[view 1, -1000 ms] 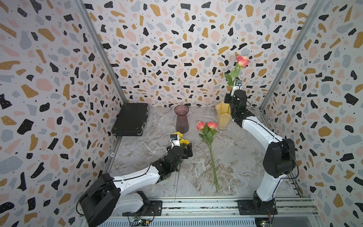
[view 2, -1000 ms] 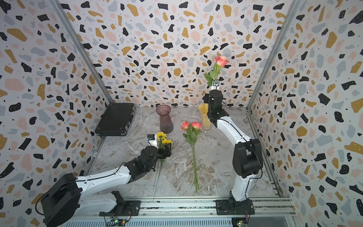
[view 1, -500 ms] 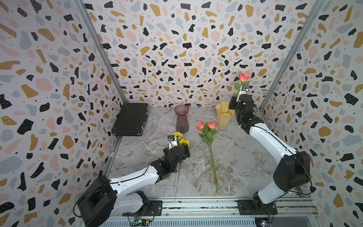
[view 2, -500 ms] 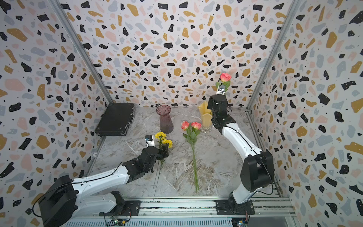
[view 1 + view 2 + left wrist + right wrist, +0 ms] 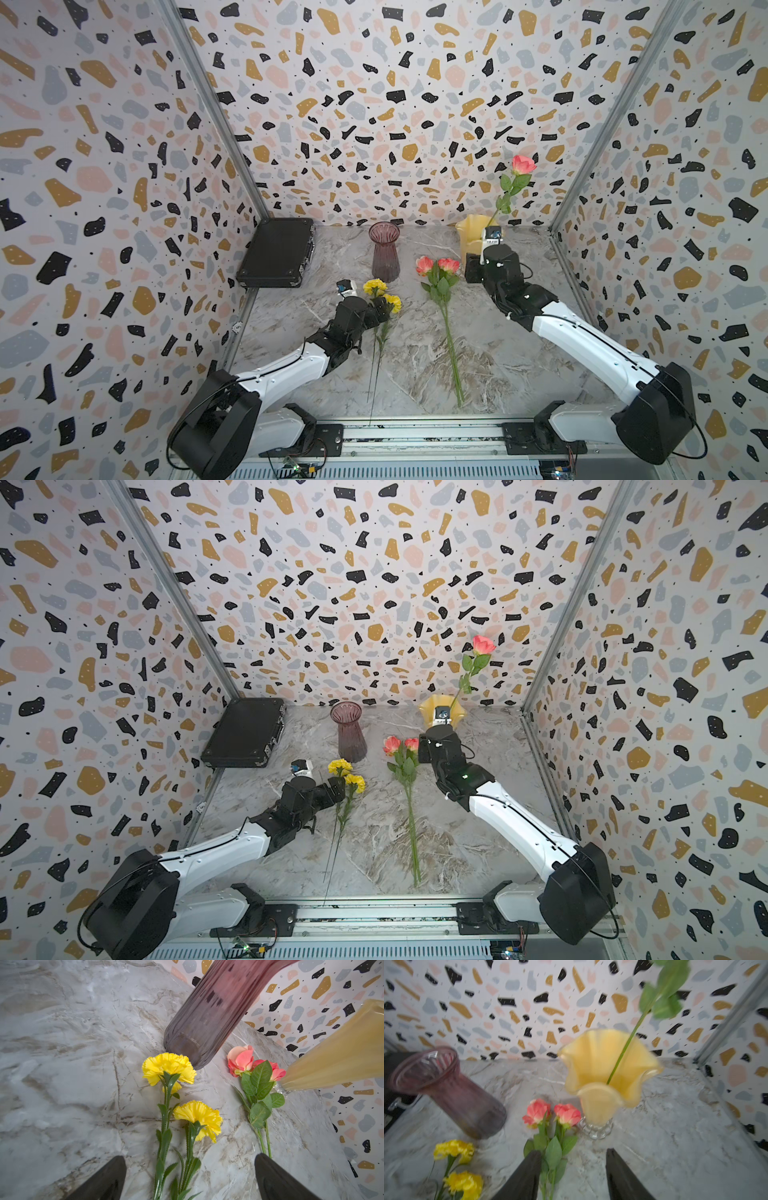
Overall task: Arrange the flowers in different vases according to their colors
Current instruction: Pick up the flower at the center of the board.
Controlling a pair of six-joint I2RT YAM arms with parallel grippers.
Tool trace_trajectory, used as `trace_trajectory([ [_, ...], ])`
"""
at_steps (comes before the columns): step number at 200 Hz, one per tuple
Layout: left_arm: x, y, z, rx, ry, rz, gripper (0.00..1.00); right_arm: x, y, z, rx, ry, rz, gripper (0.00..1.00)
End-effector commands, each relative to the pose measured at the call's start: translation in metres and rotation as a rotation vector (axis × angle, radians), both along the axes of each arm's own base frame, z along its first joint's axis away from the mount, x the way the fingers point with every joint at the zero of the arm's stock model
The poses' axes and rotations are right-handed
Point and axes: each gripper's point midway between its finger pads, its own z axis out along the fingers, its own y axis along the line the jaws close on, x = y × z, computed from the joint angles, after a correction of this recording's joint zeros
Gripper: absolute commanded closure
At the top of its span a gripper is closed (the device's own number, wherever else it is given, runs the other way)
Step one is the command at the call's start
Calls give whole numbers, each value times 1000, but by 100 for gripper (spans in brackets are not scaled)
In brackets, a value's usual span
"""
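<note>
In both top views the right wrist hides the lower body and foot of the yellow vase (image 5: 469, 232), which stands at about 1 o'clock on the table; little more than its wavy rim shows in the top right view. One pink rose (image 5: 523, 164) stands in it, slanting up toward 1 o'clock. The right wrist view is smeared and cuts the bloom off; the stem seems to rest on the far rim. The right gripper (image 5: 572, 1152) hangs just on the vase's 6 o'clock side, jaws spread and gripping nothing. One finger overlaps the leaves of the two pink roses (image 5: 441, 286) in that view, and contact cannot be judged. Those two lie flat at table centre, blooms toward 12, stems toward 6.

The left gripper (image 5: 189, 1156) sits low over the two yellow flowers (image 5: 392, 302), at 9 o'clock of the roses. Its jaws are spread wide on either side of both stems, clear of them. In both top views its fingers merge into the dark wrist. The purple vase (image 5: 384, 253) stands upright at 12 o'clock, just beyond the yellow blooms; the left wrist view cuts off its rim.

A black case (image 5: 276, 253) lies at 10 o'clock. The table (image 5: 498, 353) is grey-veined marble. Terrazzo-patterned walls (image 5: 374, 83) enclose three sides, and a metal rail (image 5: 415, 432) at 6 o'clock carries both arm bases.
</note>
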Motion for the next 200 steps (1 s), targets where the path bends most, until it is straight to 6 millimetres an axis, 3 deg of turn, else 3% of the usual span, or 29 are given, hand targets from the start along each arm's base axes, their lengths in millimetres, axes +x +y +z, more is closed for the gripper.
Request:
trace_trajectory([
  [1, -1, -21, 12, -88, -44, -96, 1, -31, 14, -48, 77, 165, 94, 45],
  [23, 0, -23, 10, -82, -42, -109, 1, -42, 4, -95, 55, 212, 69, 45],
  [33, 0, -26, 8, -79, -37, -122, 1, -47, 9, -113, 24, 253, 122, 44],
  [55, 3, -34, 3, -85, -11, -152, 1, -44, 45, -126, 65, 309, 275, 44],
  [81, 4, -46, -5, -98, 21, -196, 1, -45, 45, -155, 27, 440, 244, 48],
  [126, 5, -59, -12, -136, 57, -237, 0, -49, 47, -173, 48, 552, 197, 56],
  [160, 7, -59, -13, -119, 59, -240, 0, -46, 45, -184, 11, 577, 187, 63],
  [175, 7, -58, -15, -101, 69, -238, 0, -46, 48, -188, -4, 593, 202, 73],
  [200, 7, -58, -15, -105, 64, -242, 0, -41, 45, -194, -41, 606, 186, 76],
])
